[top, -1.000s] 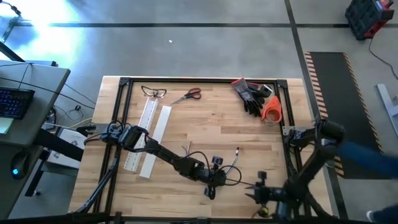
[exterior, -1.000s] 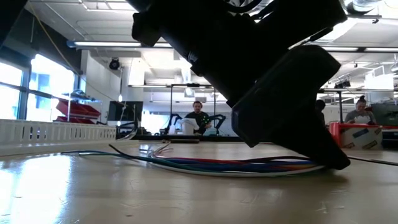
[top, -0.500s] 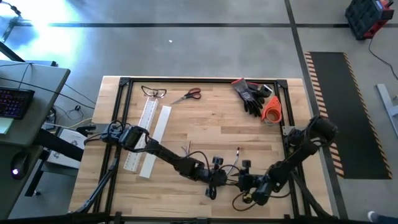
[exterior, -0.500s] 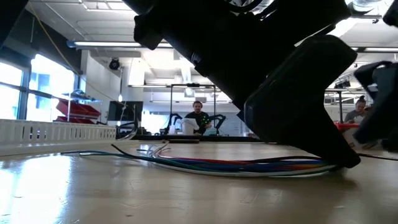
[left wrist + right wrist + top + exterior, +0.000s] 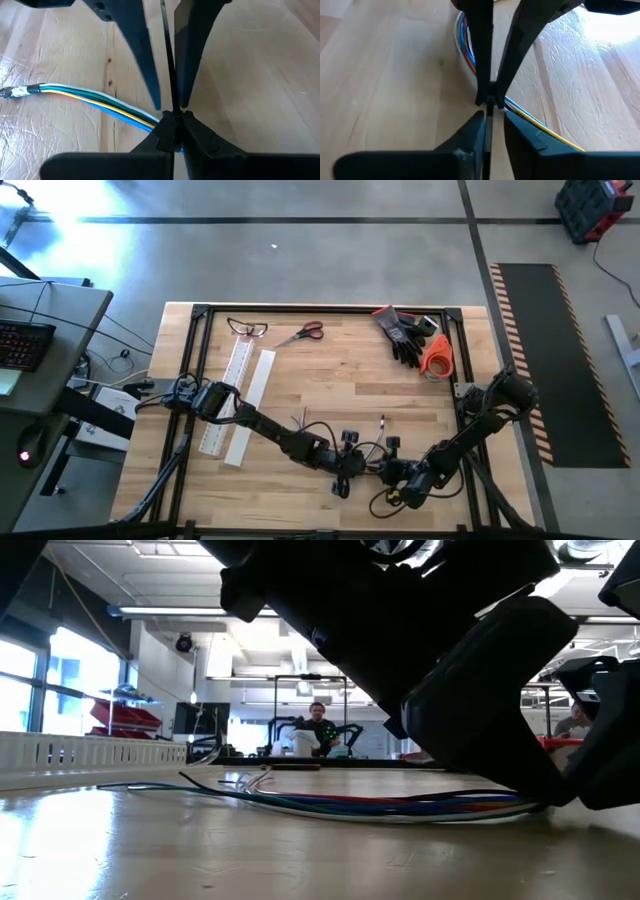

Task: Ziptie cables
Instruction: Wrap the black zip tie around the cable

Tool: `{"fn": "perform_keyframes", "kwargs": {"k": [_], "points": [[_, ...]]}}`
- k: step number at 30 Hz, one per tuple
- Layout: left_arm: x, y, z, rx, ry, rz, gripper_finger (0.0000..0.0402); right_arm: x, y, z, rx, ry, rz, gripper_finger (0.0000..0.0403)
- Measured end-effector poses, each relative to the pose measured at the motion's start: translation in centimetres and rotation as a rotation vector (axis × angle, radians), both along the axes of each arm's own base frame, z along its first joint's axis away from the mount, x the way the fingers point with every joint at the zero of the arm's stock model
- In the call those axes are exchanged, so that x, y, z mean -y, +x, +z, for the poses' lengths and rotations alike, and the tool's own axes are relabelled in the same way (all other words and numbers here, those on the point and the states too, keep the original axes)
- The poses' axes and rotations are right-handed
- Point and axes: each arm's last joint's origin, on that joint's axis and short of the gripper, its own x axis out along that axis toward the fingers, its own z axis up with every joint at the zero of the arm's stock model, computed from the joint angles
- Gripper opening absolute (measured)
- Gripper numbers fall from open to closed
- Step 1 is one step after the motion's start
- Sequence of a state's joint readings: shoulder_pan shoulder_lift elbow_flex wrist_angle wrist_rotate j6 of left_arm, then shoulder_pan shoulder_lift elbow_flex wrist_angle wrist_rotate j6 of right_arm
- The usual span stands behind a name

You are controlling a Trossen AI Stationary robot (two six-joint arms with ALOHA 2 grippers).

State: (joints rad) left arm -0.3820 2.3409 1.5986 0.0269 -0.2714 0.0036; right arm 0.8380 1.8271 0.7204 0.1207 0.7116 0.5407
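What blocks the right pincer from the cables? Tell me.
Nothing visible. The right pincer is already down at the cables, its fingers astride a thin dark strip running up between them. The left pincer is shut on the bundle just beside it.

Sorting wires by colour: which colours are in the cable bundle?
Blue, yellow, green, grey-white and orange-red cables, clearest in the left wrist view.

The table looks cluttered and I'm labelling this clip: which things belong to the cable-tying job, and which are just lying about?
In use:
- cables
- left gripper, shut on the cables
- right gripper, at the cables

Lying about:
- scissors
- safety glasses
- black gloves
- orange tape roll
- white slotted bars
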Motion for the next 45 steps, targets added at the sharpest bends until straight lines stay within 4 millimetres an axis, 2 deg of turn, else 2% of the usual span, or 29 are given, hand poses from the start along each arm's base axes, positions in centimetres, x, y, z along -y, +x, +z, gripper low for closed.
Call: {"fn": "perform_keyframes", "kwargs": {"k": [4,10,22,25,33,38,45], "points": [[0.0,0.0,0.0,0.000,-0.002,0.002,0.0000,0.0,0.0,0.0,-0.004,0.001,0.002,0.0010],[0.1,0.0,0.0,0.000,-0.002,0.000,0.0000,-0.4,-0.7,-0.1,-0.011,0.051,-0.032,0.0002],[0.7,-0.9,-0.3,-0.060,0.047,0.036,0.0002,-2.6,-6.5,-0.8,-0.055,0.204,-0.172,0.0000],[0.6,-0.8,-0.3,-0.051,0.046,0.040,0.0002,-2.8,-7.1,-0.8,-0.038,0.217,-0.176,0.0000],[1.0,0.3,1.2,0.126,0.016,-0.016,0.0006,-2.6,-6.0,-0.7,-0.037,0.177,-0.137,0.0000],[0.7,1.1,2.0,0.208,-0.043,-0.097,0.0044,-2.3,-4.9,-0.6,-0.038,0.140,-0.098,0.0000],[0.8,1.5,0.0,0.228,-0.033,-0.160,0.0107,-2.0,-3.5,-0.4,-0.012,0.126,-0.070,0.0000]]}}
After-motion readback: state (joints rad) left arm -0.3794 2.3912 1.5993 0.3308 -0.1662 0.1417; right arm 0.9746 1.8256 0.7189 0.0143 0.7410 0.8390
